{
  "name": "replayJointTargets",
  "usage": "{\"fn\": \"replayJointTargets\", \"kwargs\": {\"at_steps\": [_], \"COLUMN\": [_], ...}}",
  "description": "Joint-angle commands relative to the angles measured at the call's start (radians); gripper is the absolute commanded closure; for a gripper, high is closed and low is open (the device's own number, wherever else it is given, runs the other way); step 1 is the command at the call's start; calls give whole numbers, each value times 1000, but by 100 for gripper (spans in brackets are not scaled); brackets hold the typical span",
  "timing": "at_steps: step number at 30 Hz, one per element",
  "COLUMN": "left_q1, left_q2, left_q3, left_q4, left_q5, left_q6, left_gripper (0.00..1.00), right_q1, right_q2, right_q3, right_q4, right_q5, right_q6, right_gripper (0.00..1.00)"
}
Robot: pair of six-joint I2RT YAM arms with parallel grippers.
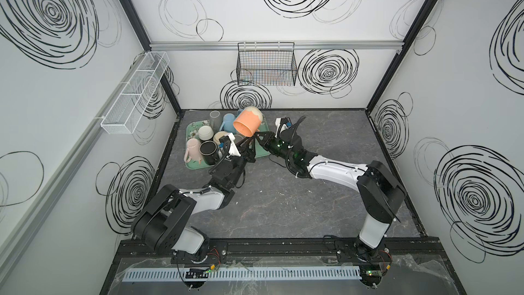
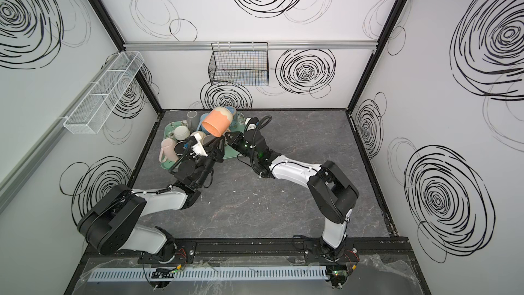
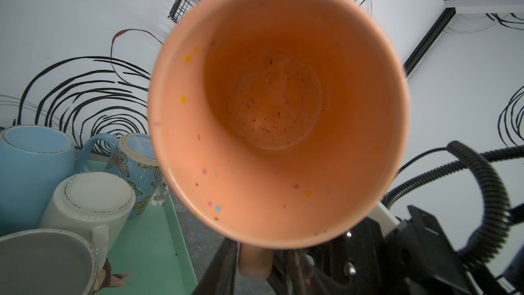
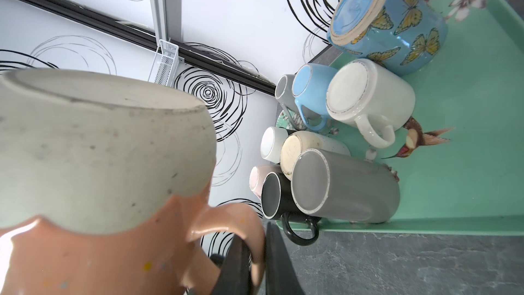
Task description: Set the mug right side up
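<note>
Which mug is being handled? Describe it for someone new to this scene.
A green tray crowded with mugs sits at the table's far left. The orange mug hangs tilted above it in the right gripper, the only one lifted, with a bare grey base.

Bright, diffuse light; faint shadows; fisheye-bent edges; glare on blurred near mug (image 4: 99,166).

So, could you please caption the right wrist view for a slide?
Right end effector grips peach ceramic mug by its handle; inverted mugs crowd mint-green tray.
</note>
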Motion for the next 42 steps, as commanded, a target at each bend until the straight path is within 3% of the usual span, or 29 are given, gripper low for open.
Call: {"fn": "replayJointTargets", "kwargs": {"at_steps": [1,6,12,16,22,30,35,42], "left_q1": [12,19,32,36,36,-19,-84,-89], "left_q2": [24,56,61,49,54,105,205,458], "left_q3": [53,100,123,152,256,422,644,1049], "left_q4": [69,52,47,1,-188,-596,-991,-1451], "left_q5": [30,52,70,110,253,271,197,184], "left_q6": [-10,-11,-8,5,51,180,354,583], "left_gripper": [68,68,94,100,100,100,100,100], "right_q1": [20,24,23,12,-42,-145,-250,-444], "right_q2": [-80,-80,-91,-109,-181,-352,-482,-662], "right_q3": [11,14,15,14,-35,-135,-231,-368], "right_q4": [154,154,123,64,-55,-331,-454,-582], "right_q5": [-57,-73,-79,-80,-76,-33,6,-31], "right_q6": [22,34,21,-23,-126,-304,-380,-415], "right_gripper": [100,100,100,99,71,52,50,50]}}
